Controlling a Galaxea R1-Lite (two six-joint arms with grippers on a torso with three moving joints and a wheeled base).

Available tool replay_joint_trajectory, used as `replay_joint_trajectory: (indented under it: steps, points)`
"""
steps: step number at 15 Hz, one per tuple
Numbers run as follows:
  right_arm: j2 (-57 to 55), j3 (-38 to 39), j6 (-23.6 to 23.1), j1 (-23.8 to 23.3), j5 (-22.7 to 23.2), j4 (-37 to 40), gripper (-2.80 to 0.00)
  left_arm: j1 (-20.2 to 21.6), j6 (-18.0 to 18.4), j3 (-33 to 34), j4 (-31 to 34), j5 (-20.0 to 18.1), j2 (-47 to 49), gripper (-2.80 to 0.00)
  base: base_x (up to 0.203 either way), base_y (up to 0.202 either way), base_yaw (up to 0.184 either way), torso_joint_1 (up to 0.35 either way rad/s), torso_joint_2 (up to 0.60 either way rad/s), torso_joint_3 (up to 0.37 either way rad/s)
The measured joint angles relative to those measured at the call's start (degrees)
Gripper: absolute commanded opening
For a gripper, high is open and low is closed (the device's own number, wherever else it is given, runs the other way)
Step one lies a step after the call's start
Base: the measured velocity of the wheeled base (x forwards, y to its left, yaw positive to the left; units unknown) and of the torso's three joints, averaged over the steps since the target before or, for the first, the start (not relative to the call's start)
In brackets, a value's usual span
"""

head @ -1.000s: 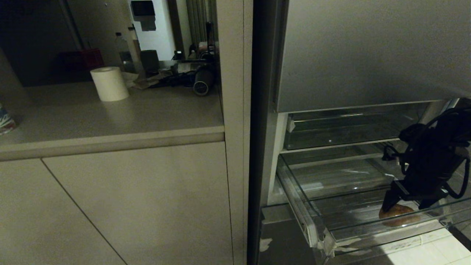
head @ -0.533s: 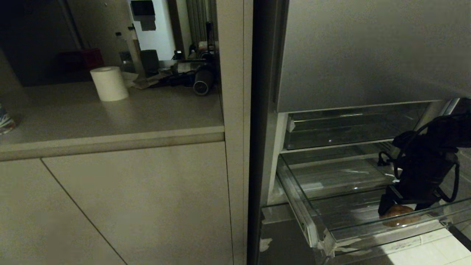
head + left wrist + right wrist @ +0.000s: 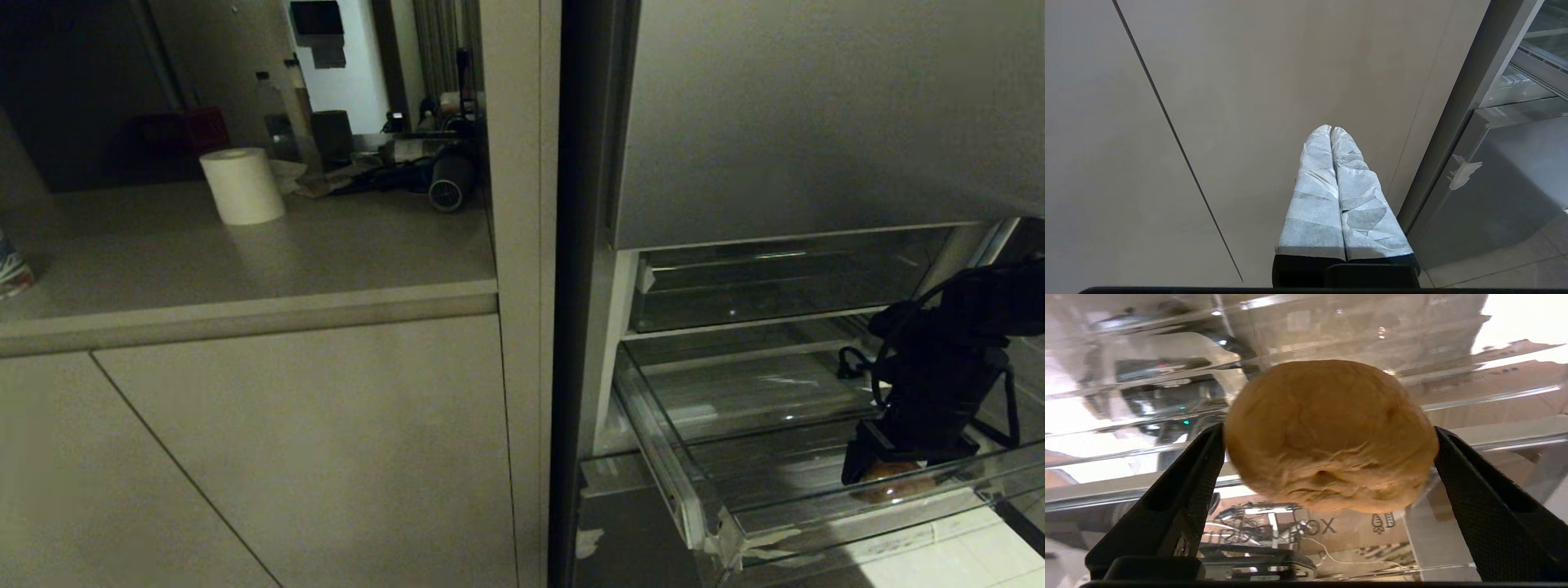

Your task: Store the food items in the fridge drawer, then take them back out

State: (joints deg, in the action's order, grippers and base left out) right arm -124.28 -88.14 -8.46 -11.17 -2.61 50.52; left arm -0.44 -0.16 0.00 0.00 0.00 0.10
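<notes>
A: So, starting at the left, what's on the counter [image 3: 245,253]?
B: A white paper roll [image 3: 242,185] stands upright on it, with bottles [image 3: 277,114] and dark clutter further back. Plain cupboard doors [image 3: 286,441] sit below.

A: And the left gripper [image 3: 1332,130]?
B: It hangs in front of those cupboard doors beside the fridge's edge, its two wrapped fingers [image 3: 1314,196] pressed together, holding nothing.

A: Then the fridge?
B: The fridge drawer [image 3: 727,523] is pulled out, clear, with white sticker scraps on its front. A shallower clear tray [image 3: 735,392] lies above it.

A: Where's the food?
B: The orange-brown piece [image 3: 894,483] rests on the drawer floor, near the front on the right side. The right gripper [image 3: 898,465] is down over it, jaws spread wide; in the right wrist view the black fingers [image 3: 1184,490] flank the piece on both sides, touching or nearly touching it.
</notes>
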Motion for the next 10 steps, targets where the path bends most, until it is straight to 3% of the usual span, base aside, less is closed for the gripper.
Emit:
replay_joint_trajectory:
  steps: [1, 2, 10]
  points:
    - [-0.23, -0.04, -0.02, 0.09, -0.31, -0.08, 0.0, 0.0, 0.0, 0.0, 0.0, 0.0, 0.0, -2.8, 0.0, 0.0, 0.0, 0.0, 0.0, 0.0]
    - [-0.46, -0.1, 0.0, 0.09, -0.44, -0.63, -2.8, 0.0, 0.0, 0.0, 0.0, 0.0, 0.0, -2.8, 0.0, 0.0, 0.0, 0.0, 0.0, 0.0]
    - [-0.48, -0.12, 0.16, -0.27, -0.48, -0.8, -2.8, 0.0, 0.0, 0.0, 0.0, 0.0, 0.0, -2.8, 0.0, 0.0, 0.0, 0.0, 0.0, 0.0]
